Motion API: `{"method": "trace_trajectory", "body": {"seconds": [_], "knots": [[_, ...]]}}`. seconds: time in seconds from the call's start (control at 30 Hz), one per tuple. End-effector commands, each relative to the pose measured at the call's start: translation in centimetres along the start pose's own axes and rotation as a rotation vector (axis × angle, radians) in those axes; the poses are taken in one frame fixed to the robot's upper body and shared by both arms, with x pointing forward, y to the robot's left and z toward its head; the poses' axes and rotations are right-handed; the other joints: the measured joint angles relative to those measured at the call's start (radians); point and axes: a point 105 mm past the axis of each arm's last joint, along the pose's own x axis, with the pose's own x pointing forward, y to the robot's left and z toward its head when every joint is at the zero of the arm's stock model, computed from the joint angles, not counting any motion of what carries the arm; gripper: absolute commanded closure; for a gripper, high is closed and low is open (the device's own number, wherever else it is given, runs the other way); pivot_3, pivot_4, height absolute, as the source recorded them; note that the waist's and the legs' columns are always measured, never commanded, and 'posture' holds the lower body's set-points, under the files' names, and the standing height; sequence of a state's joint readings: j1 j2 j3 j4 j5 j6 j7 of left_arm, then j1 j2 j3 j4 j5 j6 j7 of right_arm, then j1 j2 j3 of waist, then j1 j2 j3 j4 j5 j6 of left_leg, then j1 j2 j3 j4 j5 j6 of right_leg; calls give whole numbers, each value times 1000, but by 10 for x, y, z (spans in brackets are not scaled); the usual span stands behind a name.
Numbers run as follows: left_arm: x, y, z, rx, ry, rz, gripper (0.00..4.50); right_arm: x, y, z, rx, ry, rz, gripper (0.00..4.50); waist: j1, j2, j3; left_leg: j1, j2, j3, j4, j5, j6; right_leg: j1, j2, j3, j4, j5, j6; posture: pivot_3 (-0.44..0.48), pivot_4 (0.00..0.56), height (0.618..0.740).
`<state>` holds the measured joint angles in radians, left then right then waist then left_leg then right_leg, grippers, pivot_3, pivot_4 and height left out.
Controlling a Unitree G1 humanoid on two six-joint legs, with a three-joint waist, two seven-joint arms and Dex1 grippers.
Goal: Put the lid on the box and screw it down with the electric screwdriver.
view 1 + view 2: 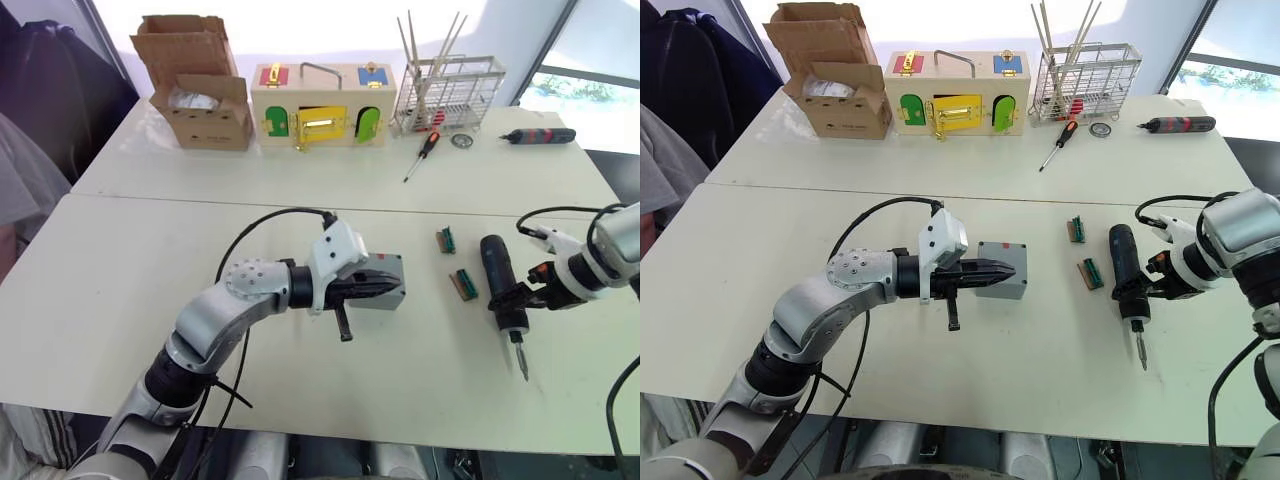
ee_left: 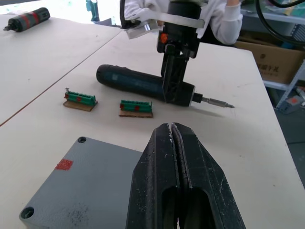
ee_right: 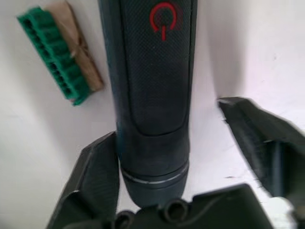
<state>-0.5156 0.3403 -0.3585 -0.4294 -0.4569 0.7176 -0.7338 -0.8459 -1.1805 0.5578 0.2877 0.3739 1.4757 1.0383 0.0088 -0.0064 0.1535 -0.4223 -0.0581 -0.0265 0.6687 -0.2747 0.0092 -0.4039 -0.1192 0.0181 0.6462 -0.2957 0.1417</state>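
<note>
The closed left tool (image 1: 1005,269) hovers near the box, while the wide-open right tool (image 1: 1137,290) straddles the screwdriver (image 1: 1128,277), ready to grasp it.

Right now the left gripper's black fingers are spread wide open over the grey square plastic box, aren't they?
Not quite. The left gripper is over the grey square plastic box, but its fingers are pressed shut, not spread wide; the left wrist view shows them meeting with no gap.

The left hand (image 1: 375,288) covers the near part of the box (image 1: 388,282), but the lid can be seen sitting on it. The electric screwdriver (image 3: 150,90) is cut off by the right wrist view's edges, its bit hidden.
</note>
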Motion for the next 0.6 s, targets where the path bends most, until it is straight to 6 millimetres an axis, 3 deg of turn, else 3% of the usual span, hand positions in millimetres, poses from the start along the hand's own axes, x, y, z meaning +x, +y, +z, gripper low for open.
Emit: {"method": "trace_trajectory", "body": {"seconds": [0.03, 0.07, 0.1, 0.23, 0.37, 0.43, 0.53, 0.6], "knots": [[-1, 5, 8, 26, -30, 25, 4500, 10, 1, -12, -63, 70, -15, 2211, 4, 0, 0, 0, 0, 0, 0, 0, 0, 0, 0, 0, 0, 0, 0, 0, 150, 739], [-2, 6, 8, 25, -30, 30, 4500, 11, 1, -13, -74, 75, -16, 2552, 4, 0, 0, 0, 0, 0, 0, 0, 0, 0, 0, 0, 0, 0, 0, 0, 150, 739], [-1, 6, 8, 25, -31, 32, 4500, 12, 2, -13, -76, 77, -17, 2624, 4, 0, 0, 0, 0, 0, 0, 0, 0, 0, 0, 0, 0, 0, 0, 0, 150, 739], [-1, 8, 7, 23, -30, 38, 4500, 12, 1, -15, -93, 77, -24, 2624, 4, -1, 0, 0, 0, -1, 0, 0, 0, 0, 0, 0, 0, 0, 0, 0, 150, 739], [-4, 12, 5, 22, -17, 52, 4500, -6, -8, 9, -63, -43, -34, 2624, 3, -1, 0, 0, 0, -1, 0, 0, 0, 1, 0, 0, 0, 0, 0, 0, 150, 739], [-7, 13, 4, 21, -12, 55, 4500, -28, -9, 32, -34, -154, -18, 2624, -5, 0, 0, 0, 0, 0, 0, 0, 0, 0, 0, 0, 0, 0, 0, 0, 150, 739], [-12, 19, 1, 20, 7, 62, 4500, -90, -9, 76, -22, -429, -23, 2624, -15, 13, 4, -1, -1, 2, 0, 0, 0, -3, 0, 2, 1, 0, 0, 0, 150, 739], [-14, 21, 1, 19, 14, 60, 4500, -121, -9, 92, -5, -567, -33, 2624, -18, 16, 4, -6, -1, 3, -2, 0, -1, -10, -1, 4, 3, 0, 0, 0, 150, 739]]}}
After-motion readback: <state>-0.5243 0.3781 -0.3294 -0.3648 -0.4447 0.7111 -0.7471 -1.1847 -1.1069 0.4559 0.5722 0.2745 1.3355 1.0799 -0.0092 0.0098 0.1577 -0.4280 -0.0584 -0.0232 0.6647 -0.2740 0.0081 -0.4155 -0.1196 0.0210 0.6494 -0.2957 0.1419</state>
